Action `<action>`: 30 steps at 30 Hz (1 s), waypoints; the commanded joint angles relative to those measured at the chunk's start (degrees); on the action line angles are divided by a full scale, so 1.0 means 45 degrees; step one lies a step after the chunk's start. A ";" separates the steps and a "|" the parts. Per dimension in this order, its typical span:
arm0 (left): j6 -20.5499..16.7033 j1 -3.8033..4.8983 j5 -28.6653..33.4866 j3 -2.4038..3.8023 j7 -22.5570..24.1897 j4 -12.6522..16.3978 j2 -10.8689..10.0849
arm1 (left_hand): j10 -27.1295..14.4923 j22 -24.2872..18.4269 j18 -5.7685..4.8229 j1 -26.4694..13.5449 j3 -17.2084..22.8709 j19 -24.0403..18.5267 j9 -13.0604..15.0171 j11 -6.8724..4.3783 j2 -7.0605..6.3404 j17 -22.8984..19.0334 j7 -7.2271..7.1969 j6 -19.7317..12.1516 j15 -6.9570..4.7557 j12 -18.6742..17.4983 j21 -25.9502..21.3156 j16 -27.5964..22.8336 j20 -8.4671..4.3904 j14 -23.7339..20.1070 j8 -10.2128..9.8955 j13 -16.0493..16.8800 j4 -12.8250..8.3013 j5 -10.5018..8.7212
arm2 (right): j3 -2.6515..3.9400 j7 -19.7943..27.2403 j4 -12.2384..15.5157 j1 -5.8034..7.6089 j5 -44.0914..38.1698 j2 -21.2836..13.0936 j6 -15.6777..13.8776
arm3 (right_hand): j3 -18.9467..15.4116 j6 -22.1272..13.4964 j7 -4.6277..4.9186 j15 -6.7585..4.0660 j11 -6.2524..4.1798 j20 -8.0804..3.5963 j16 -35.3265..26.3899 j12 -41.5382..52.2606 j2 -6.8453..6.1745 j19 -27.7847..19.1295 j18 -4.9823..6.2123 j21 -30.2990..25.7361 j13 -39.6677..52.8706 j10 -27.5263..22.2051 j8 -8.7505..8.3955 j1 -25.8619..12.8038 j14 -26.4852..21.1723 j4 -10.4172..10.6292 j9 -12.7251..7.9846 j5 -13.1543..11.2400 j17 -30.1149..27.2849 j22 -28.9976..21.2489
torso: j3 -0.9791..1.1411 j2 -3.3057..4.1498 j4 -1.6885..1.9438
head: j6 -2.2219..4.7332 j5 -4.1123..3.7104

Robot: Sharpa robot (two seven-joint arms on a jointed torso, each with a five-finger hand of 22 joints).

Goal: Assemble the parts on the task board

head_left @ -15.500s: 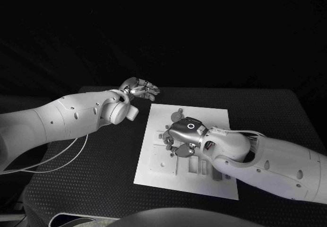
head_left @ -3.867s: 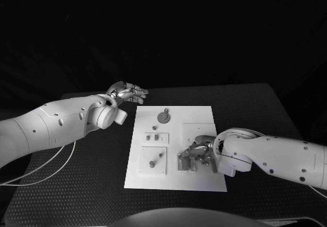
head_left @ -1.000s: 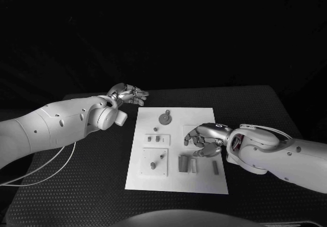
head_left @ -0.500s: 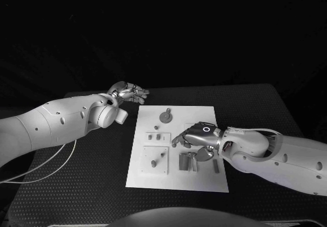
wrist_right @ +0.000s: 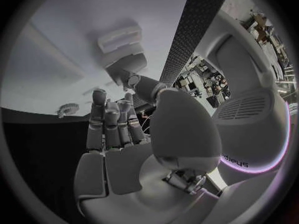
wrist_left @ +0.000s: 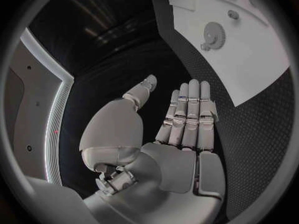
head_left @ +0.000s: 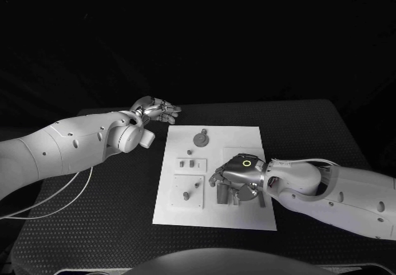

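The white task board [head_left: 240, 137] lies mid-table. My right hand [head_left: 236, 175] hovers over its near right part with fingers partly curled and nothing in them, fingertips just above two upright grey pieces [head_left: 224, 195]. In the right wrist view that hand [wrist_right: 115, 134] is partly curled, and its thumb points at a grey block [wrist_right: 126, 63] on the board [wrist_right: 56, 55]. A gear [head_left: 201, 138] lies at the far end of the board. My left hand [head_left: 157, 109] floats open off the board's far left corner; the left wrist view shows its fingers [wrist_left: 187, 114] straight and the gear [wrist_left: 214, 33] beyond them.
A small block with two pegs [head_left: 190, 164] and a square plate carrying two pegs [head_left: 188, 192] occupy the board's left half. A lone peg [head_left: 190, 152] stands below the gear. Black matting [head_left: 107, 206] surrounds the board. A white cable [head_left: 58, 195] hangs under the left arm.
My right hand has moved a little toward the near edge of the board and now sits over the grey pieces. The left hand has stayed put.
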 commanded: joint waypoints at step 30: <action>0.0279 0.0012 0.0058 0.0001 0.0019 0.0038 -0.0056 | -0.0058 -0.0025 0.0098 -0.0133 -0.0078 -0.0084 -0.0018 -0.0058 0.0079 0.0047 0.0003 -0.0065 0.0115 0.0029 0.0029 -0.0113 0.0013 0.0002 0.0068 -0.0019 0.0008 -0.0033 | 0.0004 -0.0242 -0.0520 -0.0558 -0.1188 0.0210 0.0275 | 0.0121 0.1384 0.0490 0.0095 0.0023 -0.0067 0.1495 0.1796 0.0585 -0.0131 0.0270 0.1255 -0.0707 -0.0495 0.0846 0.0180 -0.0329 -0.0004 0.0128 -0.0051 -0.0303 0.0286 | -0.0006 -0.0001 0.0013 | -0.0144 -0.0017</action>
